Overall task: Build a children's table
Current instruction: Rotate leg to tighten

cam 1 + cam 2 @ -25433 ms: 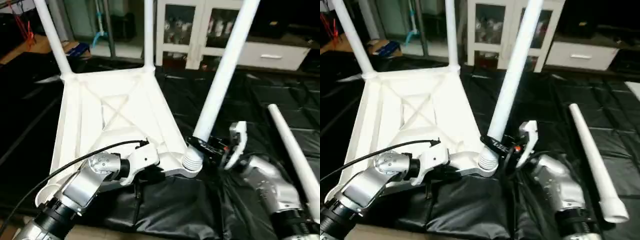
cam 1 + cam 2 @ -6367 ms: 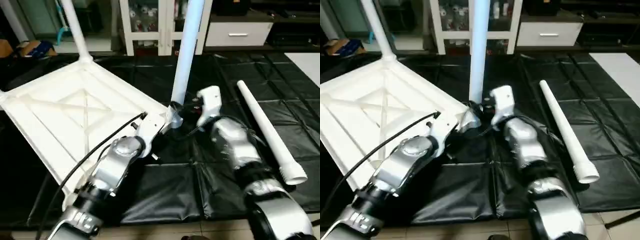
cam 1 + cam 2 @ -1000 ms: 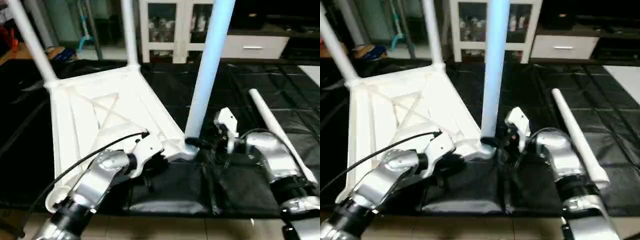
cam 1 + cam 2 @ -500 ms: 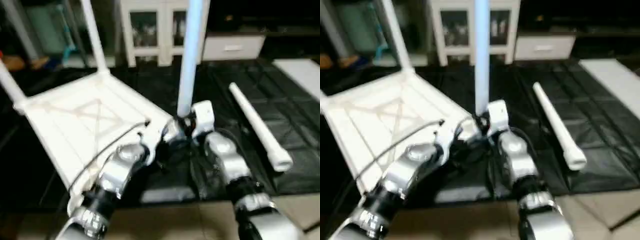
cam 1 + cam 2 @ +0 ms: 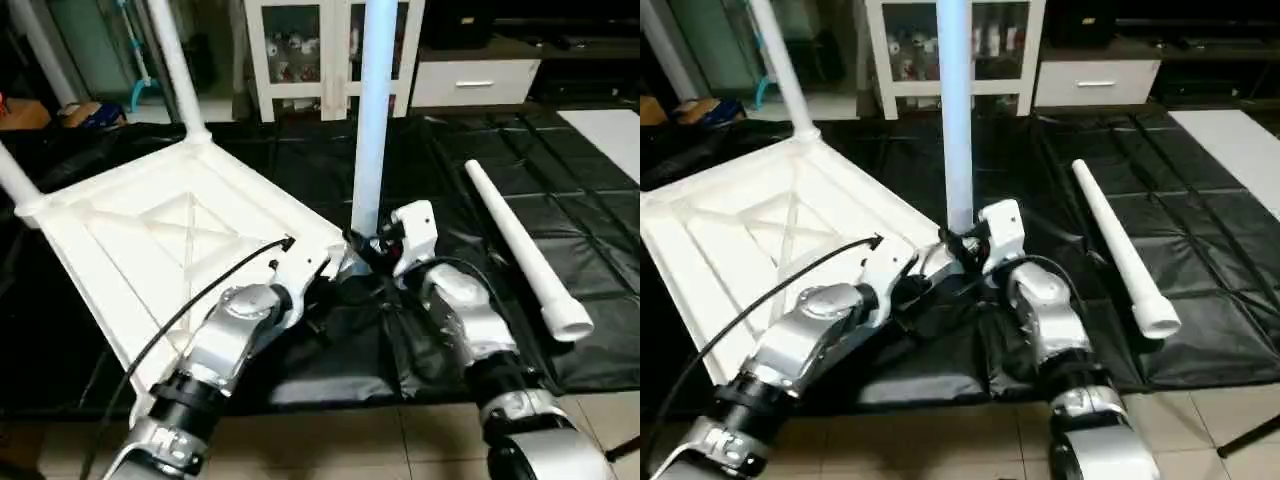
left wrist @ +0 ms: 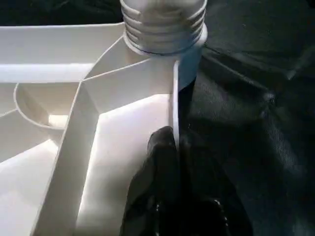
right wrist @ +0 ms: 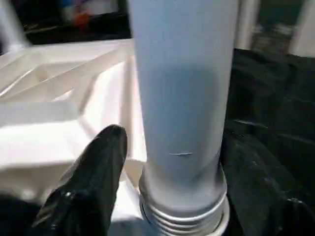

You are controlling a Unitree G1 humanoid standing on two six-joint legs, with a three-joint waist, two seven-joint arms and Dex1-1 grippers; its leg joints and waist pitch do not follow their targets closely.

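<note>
The children's table lies upside down on a black mat, its ribbed white tabletop (image 5: 150, 240) facing up. Two legs (image 5: 175, 60) (image 5: 15, 175) stand in far corner sockets. A third leg (image 5: 375, 120) stands upright in the near corner socket, its threaded collar (image 6: 164, 24) showing above the socket. My left gripper (image 6: 174, 142) is shut on the tabletop's thin rim beside that socket. My right gripper (image 5: 368, 252) is open around the third leg's base; its two fingers stand one on each side of the tube. A fourth leg (image 5: 515, 245) lies loose on the mat to the right.
A white glass-door cabinet (image 5: 320, 50) and a white drawer unit (image 5: 470, 80) stand behind the mat (image 5: 560, 170). Tiled floor (image 5: 400, 440) begins at the mat's near edge. A black cable (image 5: 170, 325) runs along my left forearm.
The head view has swung and steadied. Both grippers have shifted and turned, and the right one has opened a little.
</note>
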